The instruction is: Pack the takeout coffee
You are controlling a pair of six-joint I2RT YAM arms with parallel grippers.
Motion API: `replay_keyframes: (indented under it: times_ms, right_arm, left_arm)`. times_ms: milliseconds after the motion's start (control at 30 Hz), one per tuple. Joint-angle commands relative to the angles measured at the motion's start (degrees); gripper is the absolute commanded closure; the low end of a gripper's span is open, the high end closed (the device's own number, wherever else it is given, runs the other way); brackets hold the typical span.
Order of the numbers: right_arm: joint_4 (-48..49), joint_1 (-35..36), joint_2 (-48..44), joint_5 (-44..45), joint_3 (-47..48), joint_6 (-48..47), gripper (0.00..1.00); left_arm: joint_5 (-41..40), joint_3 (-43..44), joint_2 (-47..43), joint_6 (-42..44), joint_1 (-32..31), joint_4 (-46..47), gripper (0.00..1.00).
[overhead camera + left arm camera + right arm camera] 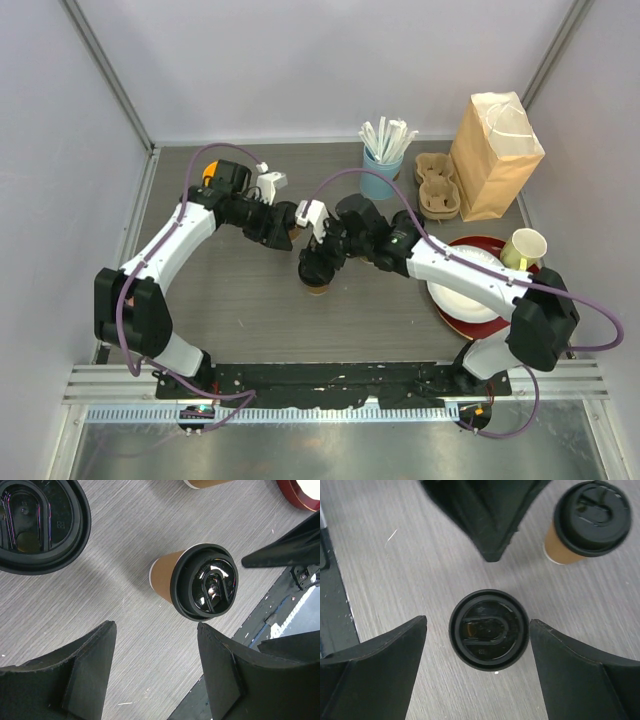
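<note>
Three takeout coffee cups, kraft brown with black lids, stand upright mid-table. One cup [489, 629] [318, 286] sits straight below my right gripper [477, 621] [318, 266], whose jaws stand wide open on either side of its lid without touching it. The left wrist view shows the same cup [200, 580] from the side. Another cup [592, 520] [35, 525] stands close by, beside my left gripper [156, 626] [289, 226]. That gripper is open with only bare table between its fingers.
A kraft paper bag [495, 155] stands at the back right, with a pulp cup carrier [435, 185] and a light-blue cup of straws [382, 170] to its left. On the right, a red plate [452, 318] holds a white plate and a pale yellow cup [525, 248].
</note>
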Motion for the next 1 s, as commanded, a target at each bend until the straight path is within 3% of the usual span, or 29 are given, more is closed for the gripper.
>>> replay_keyframes:
  times_ms: [0, 67, 100, 133, 167, 300, 433, 533, 967]
  right_arm:
    - [-1.73, -0.11, 0.82, 9.61, 5.11, 7.12, 0.11]
    - [-1.13, -1.06, 0.83, 10.50, 4.59, 10.89, 0.28]
    - [-0.77, -1.85, 0.57, 10.76, 4.42, 12.48, 0.40]
    - [-0.42, -2.73, -0.13, 10.76, 4.15, 14.32, 0.62]
    - [0.97, -4.83, -0.49, 10.50, 3.19, 16.95, 0.65]
    - [1.69, -8.45, -1.89, 9.09, 0.64, 30.56, 0.64]
    - [2.04, -8.80, -4.00, 10.23, -3.31, 37.35, 0.67]
    - [3.27, -10.29, -5.76, 9.71, -7.09, 41.13, 0.69]
    - [12.50, -13.11, -4.01, 0.57, -14.75, 45.81, 0.72]
  left_arm:
    - [0.75, 2.17, -0.05, 0.36, -0.12, -0.18, 0.31]
    - [0.75, 2.08, -0.14, 0.18, -0.12, -0.09, 0.32]
    - [0.75, 1.74, -0.14, -0.25, -0.21, 0.26, 0.33]
    - [0.83, 1.30, -0.23, -0.60, -0.39, 0.61, 0.36]
    - [0.92, 0.25, -0.40, -1.30, -0.65, 1.05, 0.38]
    - [1.01, -2.03, -0.23, -3.07, -2.50, 2.63, 0.48]
    - [0.13, -5.29, -0.50, -9.12, -2.58, 7.11, 0.63]
    - [1.27, -6.35, 0.38, -12.55, -2.76, 9.22, 0.67]
    - [4.26, -9.25, 3.20, -18.71, -3.11, 15.20, 0.67]
